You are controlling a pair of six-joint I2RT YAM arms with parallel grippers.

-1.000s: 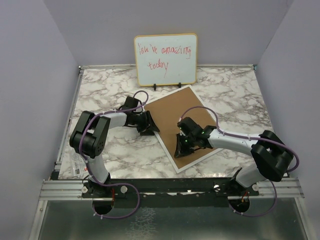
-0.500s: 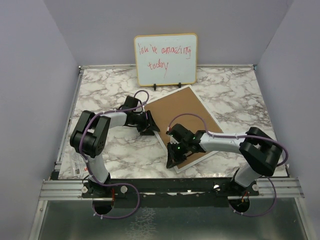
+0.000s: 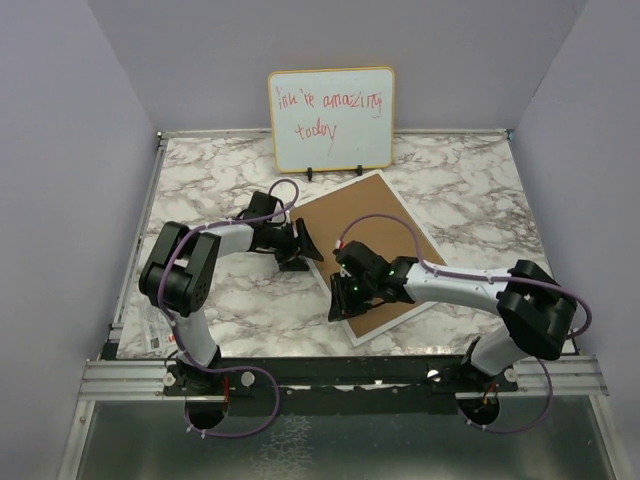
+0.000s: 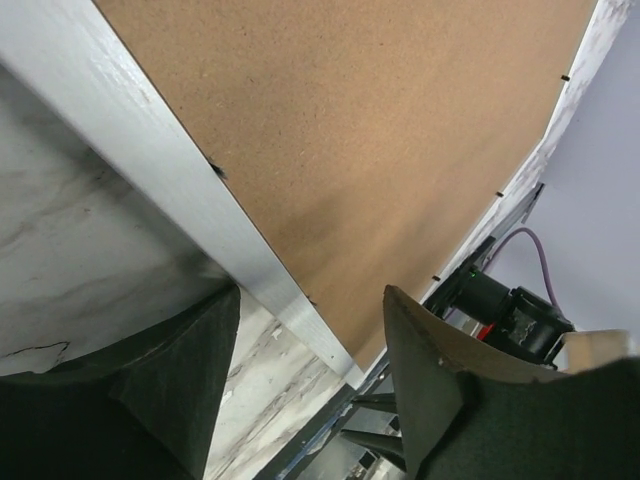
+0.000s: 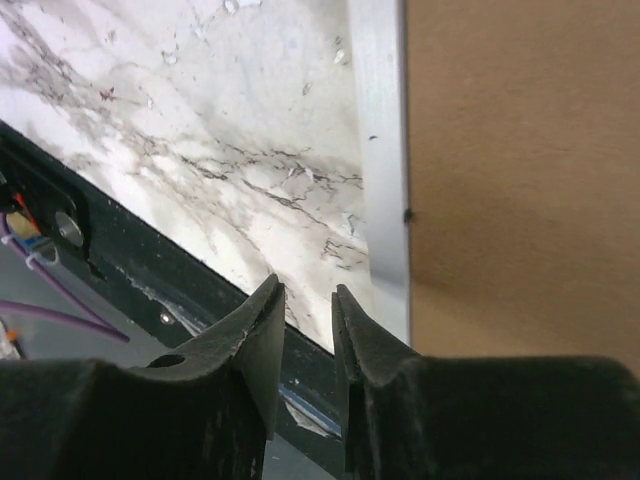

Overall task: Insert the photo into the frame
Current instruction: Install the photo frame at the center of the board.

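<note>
Left gripper (image 3: 303, 245): sits at the left corner of the frame (image 4: 150, 130); jaws parted wider than a second ago, with the white rim showing between them, clamping nothing.
Right gripper (image 5: 305, 290): was pinched shut over the near-left part of the backing board (image 3: 380, 215) a second ago; now slid left to the frame's near-left edge, jaws cracked apart a little and empty, over the table (image 3: 220, 180) just beside the rim.
Meaning for the task: reads as both letting go once the board is seated; likely close to the finish.
Frame contents: lies face down and askew on the table, in front of the whiteboard (image 3: 330, 120); holds the backing board inside the rim.
Photo: not visible in any view; probably under the board, but impossible to tell.
</note>
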